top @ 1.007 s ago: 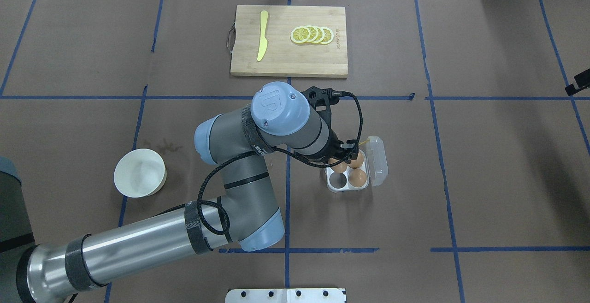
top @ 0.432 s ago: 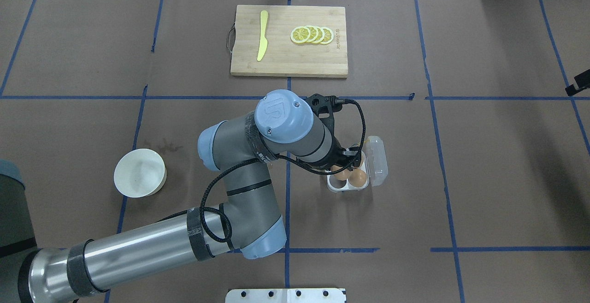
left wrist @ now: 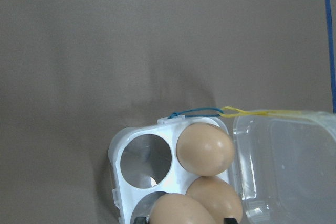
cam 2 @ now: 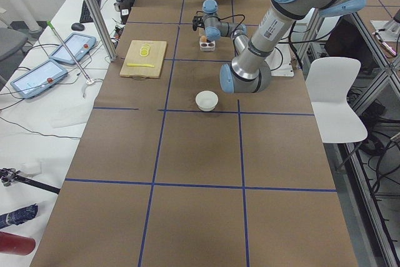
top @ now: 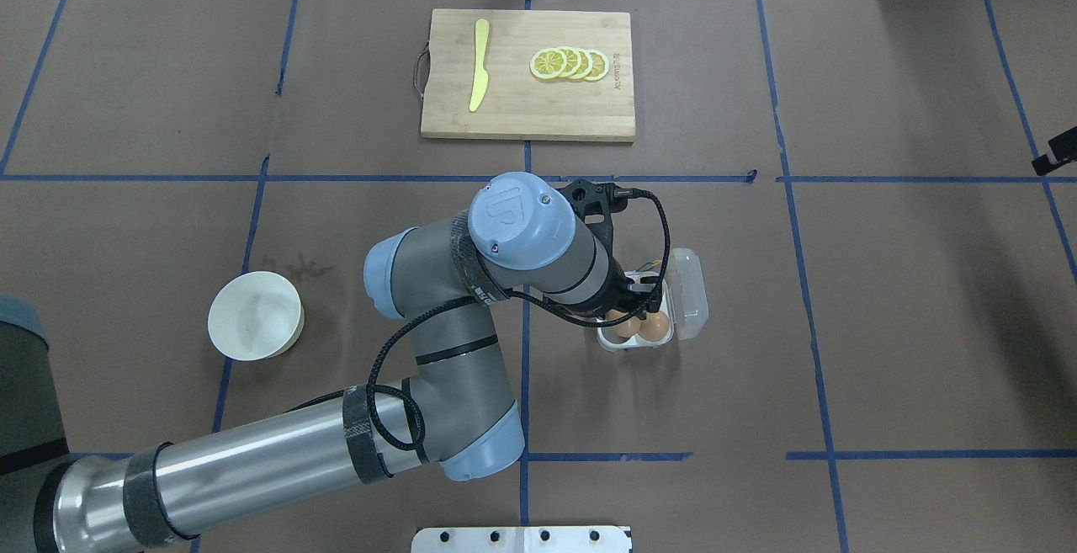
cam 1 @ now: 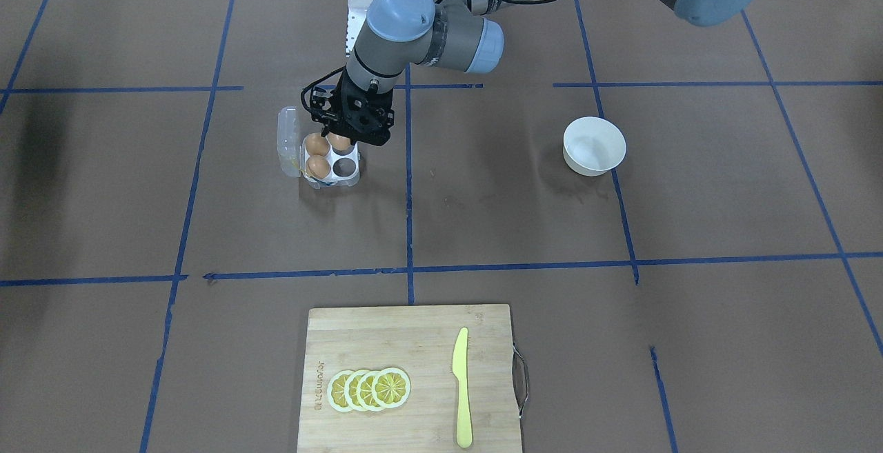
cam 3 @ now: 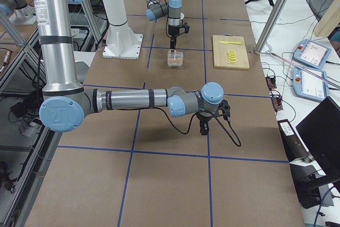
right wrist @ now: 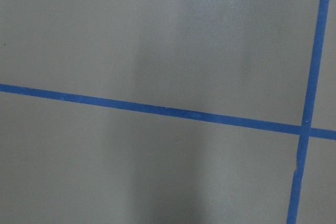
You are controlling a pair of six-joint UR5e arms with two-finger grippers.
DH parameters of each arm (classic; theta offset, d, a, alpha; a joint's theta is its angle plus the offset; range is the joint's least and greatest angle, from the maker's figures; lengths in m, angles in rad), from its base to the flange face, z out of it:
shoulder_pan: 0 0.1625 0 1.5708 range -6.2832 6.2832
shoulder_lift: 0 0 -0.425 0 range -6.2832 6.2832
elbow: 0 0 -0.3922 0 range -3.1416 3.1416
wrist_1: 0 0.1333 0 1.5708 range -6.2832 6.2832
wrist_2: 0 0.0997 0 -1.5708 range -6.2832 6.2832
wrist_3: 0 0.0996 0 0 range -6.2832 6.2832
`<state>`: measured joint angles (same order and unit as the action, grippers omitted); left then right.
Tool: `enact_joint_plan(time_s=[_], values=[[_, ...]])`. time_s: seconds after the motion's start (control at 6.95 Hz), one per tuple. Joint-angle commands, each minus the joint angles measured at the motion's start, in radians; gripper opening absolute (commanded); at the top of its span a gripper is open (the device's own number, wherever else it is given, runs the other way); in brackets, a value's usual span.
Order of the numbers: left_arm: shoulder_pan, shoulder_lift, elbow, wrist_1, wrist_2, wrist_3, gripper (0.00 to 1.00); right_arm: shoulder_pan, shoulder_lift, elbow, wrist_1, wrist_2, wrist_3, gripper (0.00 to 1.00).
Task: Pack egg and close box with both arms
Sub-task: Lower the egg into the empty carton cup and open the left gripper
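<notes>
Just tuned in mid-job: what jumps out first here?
The left gripper hangs over the box, clamped on the egg; two other eggs sit in it and its lid lies open alongside. A cutting board with lemon slices lies farther out, a white bowl at the robot's left.

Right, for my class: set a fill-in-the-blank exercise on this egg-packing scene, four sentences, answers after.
1. The left gripper grips a brown ___ at the egg carton.
2. The carton's clear lid is ___.
3. The white bowl holds ___.
4. On the cutting board, ___ lemon slices lie beside the yellow knife.
Missing words: egg, open, nothing, four.
</notes>
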<state>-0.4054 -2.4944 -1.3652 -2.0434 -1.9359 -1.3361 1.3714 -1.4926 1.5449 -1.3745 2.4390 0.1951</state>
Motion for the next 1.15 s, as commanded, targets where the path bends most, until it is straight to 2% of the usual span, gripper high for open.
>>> enact_joint_plan(time_s=[0.0,0.14,0.29,0.72,0.86,1.01], values=[[0.000,0.003,0.001,0.000,0.000,0.003,0.69,0.000,0.000,0.001,0.000,0.000,0.001,1.00],[0.000,0.005,0.001,0.000,0.000,0.005,0.83,0.000,0.000,0.001,0.000,0.000,0.001,1.00],[0.000,0.005,0.001,0.000,0.000,0.005,0.88,0.000,0.000,0.001,0.000,0.000,0.001,1.00],[-0.004,0.006,-0.011,0.015,0.000,0.003,0.88,0.000,0.000,0.007,0.000,0.000,0.004,1.00],[-0.036,0.041,-0.067,0.064,-0.003,0.006,0.87,-0.002,0.002,0.018,0.002,0.002,0.053,1.00],[-0.064,0.124,-0.216,0.175,-0.003,0.017,0.82,-0.026,0.002,0.055,0.002,0.000,0.132,1.00]])
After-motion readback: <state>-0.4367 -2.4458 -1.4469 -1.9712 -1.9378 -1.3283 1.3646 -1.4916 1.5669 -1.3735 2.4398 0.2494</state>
